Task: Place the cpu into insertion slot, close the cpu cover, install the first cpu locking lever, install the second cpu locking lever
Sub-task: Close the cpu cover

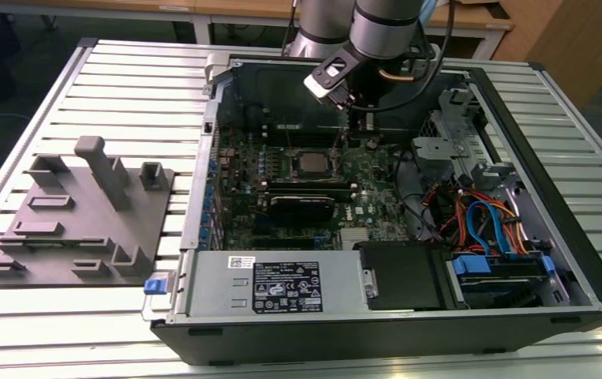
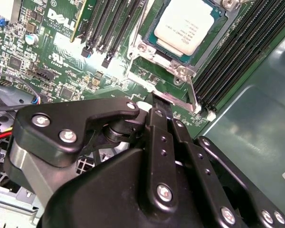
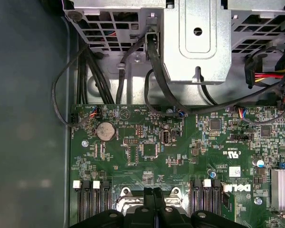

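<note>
Open computer case (image 1: 385, 341) lying on its side on a slatted metal table (image 1: 121, 79), motherboard (image 1: 237, 189) facing up, probably to allow reaching straight down from above. Robot arm (image 1: 379, 31) leaning into the case from the far side, with the gripper (image 2: 157, 100) low over the board beside the processor socket.

Holds the fingers (image 3: 148, 199) pressed together, with nothing visibly pinched between them. Likely closed to form one narrow tip for nudging a thin part rather than grasping. Places that tip at or just beside the edge of the raised silver cpu cover at one side of the socket. Cannot tell whether touching.

Shows the cpu (image 2: 187, 23) already seated flat in the insertion slot (image 1: 289, 163), dull metal top upward. Shows the cpu cover (image 2: 167, 56) standing open at the socket's edge, seemingly yet to clamp the chip in place. Memory slots (image 2: 104, 28) on either side of the socket.

To the exterior view's left, well apart from the case, a grey fixture tray (image 1: 80, 213) with posts and recesses, apparently for staging parts.
</note>
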Robot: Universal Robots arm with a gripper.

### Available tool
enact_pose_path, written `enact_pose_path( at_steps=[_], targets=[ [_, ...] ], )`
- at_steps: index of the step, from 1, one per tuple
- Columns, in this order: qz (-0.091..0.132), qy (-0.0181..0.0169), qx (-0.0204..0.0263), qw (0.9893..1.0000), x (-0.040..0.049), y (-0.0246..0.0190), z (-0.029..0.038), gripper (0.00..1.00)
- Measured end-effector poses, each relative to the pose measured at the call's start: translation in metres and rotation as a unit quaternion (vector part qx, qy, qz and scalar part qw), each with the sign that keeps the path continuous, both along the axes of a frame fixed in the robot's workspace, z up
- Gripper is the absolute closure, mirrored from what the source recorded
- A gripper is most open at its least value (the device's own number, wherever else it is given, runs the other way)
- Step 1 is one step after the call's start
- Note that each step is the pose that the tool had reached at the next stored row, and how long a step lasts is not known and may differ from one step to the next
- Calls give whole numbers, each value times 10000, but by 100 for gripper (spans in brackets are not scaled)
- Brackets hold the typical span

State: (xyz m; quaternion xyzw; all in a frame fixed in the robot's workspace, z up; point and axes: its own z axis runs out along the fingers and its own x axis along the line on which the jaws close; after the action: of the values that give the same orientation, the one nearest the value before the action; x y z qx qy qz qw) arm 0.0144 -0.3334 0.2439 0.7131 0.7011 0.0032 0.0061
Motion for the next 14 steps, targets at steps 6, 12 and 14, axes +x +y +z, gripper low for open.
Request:
enact_pose_path(
  at_steps=[6,12,14],
  targets=[
    [1,0,0,10000,-25,0,-1,90],
    [1,0,0,10000,-62,0,-3,90],
    [1,0,0,10000,-76,0,-3,90]
  ],
)
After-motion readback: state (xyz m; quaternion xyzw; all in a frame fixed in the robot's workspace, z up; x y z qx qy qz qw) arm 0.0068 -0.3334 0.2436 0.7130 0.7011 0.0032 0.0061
